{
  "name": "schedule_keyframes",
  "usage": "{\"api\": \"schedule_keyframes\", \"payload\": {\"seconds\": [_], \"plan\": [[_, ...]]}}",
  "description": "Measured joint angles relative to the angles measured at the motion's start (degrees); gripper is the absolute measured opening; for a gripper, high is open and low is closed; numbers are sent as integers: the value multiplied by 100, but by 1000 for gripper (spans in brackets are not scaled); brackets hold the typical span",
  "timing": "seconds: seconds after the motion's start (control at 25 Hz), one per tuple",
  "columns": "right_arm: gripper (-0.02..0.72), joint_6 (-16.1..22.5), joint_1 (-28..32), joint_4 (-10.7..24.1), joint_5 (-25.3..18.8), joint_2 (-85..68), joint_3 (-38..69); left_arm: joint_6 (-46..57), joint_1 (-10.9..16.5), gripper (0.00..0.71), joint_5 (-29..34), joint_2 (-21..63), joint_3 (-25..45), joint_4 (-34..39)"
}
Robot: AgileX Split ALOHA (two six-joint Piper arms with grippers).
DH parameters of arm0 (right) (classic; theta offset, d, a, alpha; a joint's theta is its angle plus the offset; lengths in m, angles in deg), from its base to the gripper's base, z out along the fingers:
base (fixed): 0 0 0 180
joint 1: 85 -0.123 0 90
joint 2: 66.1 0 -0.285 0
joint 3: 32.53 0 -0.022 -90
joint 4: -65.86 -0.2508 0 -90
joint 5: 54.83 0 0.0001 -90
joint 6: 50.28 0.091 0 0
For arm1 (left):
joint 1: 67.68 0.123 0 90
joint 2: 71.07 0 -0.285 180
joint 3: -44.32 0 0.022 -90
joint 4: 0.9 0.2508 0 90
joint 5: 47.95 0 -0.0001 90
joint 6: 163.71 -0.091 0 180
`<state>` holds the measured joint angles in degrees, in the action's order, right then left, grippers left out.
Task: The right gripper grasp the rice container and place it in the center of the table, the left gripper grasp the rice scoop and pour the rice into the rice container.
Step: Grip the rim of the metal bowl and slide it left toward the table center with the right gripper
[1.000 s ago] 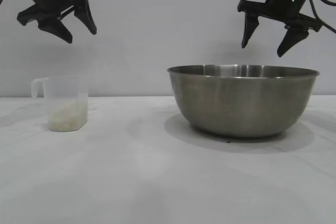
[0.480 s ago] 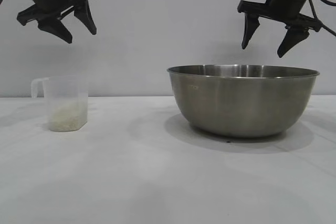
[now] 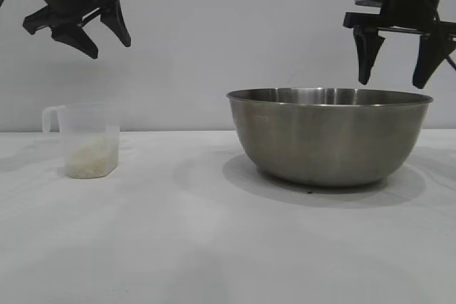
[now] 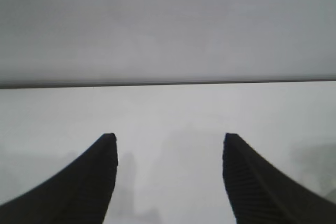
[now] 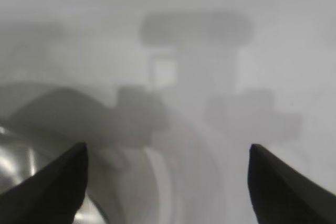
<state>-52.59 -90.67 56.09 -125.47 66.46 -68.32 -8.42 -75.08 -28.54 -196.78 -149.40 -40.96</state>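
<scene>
The rice container [image 3: 330,137], a large steel bowl, stands on the white table right of centre. Its rim and inner wall show blurred in the right wrist view [image 5: 157,182]. My right gripper [image 3: 393,82] hangs open and empty just above the bowl's right rim, fingers pointing down; its jaws stand wide in the right wrist view [image 5: 168,153]. The rice scoop [image 3: 85,139], a translucent plastic cup with rice in its bottom, stands at the left. My left gripper [image 3: 110,48] is open and empty, high above the scoop. Its wrist view [image 4: 168,142] shows only bare table between the fingers.
The white table [image 3: 178,247] runs wide between scoop and bowl and in front of both. A plain grey wall [image 3: 228,33] stands behind.
My right gripper has moved right and down toward the bowl's right rim and turned its fingers to point straight down. The left gripper, scoop and bowl have not moved.
</scene>
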Motion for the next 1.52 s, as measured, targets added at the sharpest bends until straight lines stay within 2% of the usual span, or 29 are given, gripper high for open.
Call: {"api": "schedule_keyframes", "payload": {"seconds": [0.16, 0.44, 0.68, 0.8, 0.84, 1.0, 1.16, 1.24, 1.28, 1.36, 1.52], "plan": [[550, 0, 0, -325, 0, -323, 406, 0, 0, 378, 0, 0, 0, 19], [550, -132, 0, -449, 10, -639, 1641, 0, 0, 378, 0, 0, 0, 19], [342, -155, 0, -487, 36, -555, 1946, 0, 0, 378, 0, 0, 0, 19], [354, -155, 0, -530, 90, -443, 1946, 0, 0, 378, 0, 0, 0, 19], [313, -155, 0, -559, 116, -363, 1946, 0, 0, 378, 0, 0, 0, 19], [328, -155, 0, -672, 330, -75, 1946, 0, 0, 378, 0, 0, 0, 19], [132, -157, 0, -722, 452, 14, 1946, 0, 0, 378, 0, 0, 0, 19], [74, -157, 0, -724, 462, 14, 1946, 0, 0, 378, 0, 0, 0, 19], [89, -157, 0, -733, 462, 14, 1946, 0, 0, 378, 0, 0, 0, 19], [0, -169, 0, -758, 448, 14, 1946, 0, 0, 378, 0, 0, 0, 19], [0, -280, -81, -810, 263, 14, 1946, 0, 0, 378, 0, 0, 0, 19]]}}
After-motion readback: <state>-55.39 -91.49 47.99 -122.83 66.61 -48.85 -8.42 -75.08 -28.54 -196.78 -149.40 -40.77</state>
